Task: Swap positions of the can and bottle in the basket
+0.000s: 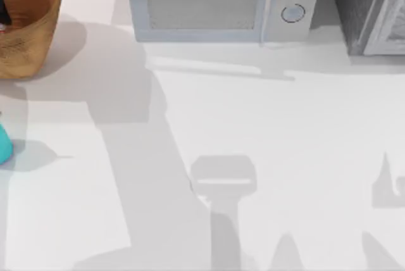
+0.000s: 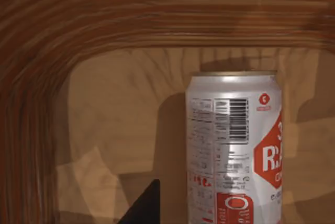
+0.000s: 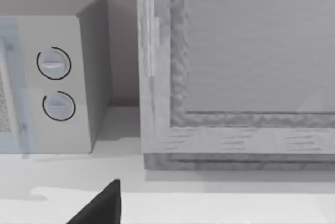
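The wicker basket (image 1: 28,37) stands at the table's far left corner. My left gripper (image 1: 2,6) reaches into it at the top view's left edge. In the left wrist view the white can (image 2: 234,145) with its red label lies on its side on the basket floor, close in front of that gripper, with the ribbed basket wall (image 2: 42,77) curving behind it. The can is not gripped as far as I can see. The teal bottle (image 1: 4,144) stands on the table outside the basket, nearer the front, cut off by the left edge. My right gripper (image 3: 102,205) hangs low over the table, facing the back right.
A grey microwave (image 1: 221,5) sits along the back edge in the middle, also visible as the microwave (image 3: 57,82) in the right wrist view. A grey cabinet (image 1: 373,11) stands at the back right. White table (image 1: 253,157) stretches across the middle and front.
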